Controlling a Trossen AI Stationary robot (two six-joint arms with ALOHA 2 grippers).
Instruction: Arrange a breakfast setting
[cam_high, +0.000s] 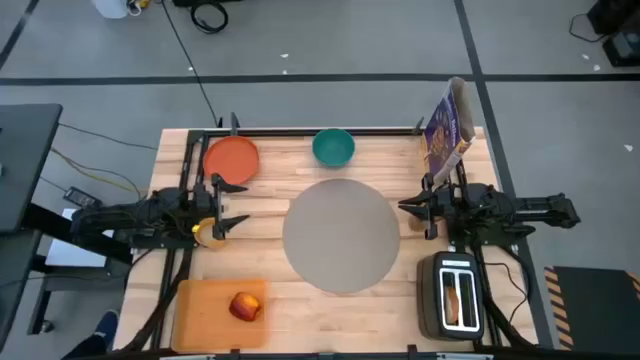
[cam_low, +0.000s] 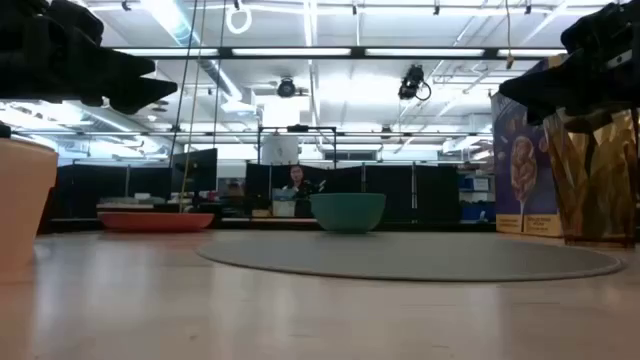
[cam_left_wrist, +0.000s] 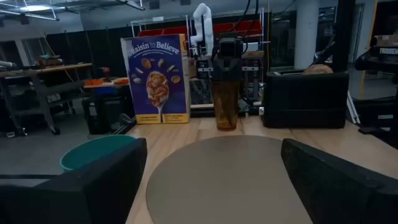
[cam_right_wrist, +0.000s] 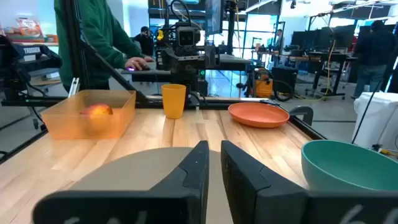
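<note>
The round grey placemat (cam_high: 340, 235) lies at the table's middle. The teal bowl (cam_high: 333, 147) and the orange plate (cam_high: 232, 160) rest on the wood beyond it. The yellow cup (cam_high: 208, 232) stands under my left arm's wrist. The red apple (cam_high: 245, 306) lies in the orange bin. The bagel half (cam_high: 455, 300) sticks up from the toaster (cam_high: 452, 320). No spoon shows. My left gripper (cam_high: 238, 206) is open and empty left of the mat, and my right gripper (cam_high: 402, 207) is shut and empty at its right edge. Both hang above the table.
A cereal box (cam_high: 448, 125) stands at the far right corner. A brown translucent tumbler (cam_left_wrist: 225, 99) stands beside my right gripper. A person in green (cam_right_wrist: 99, 37) stands beyond the table's left side. Bare wood lies in front of the mat.
</note>
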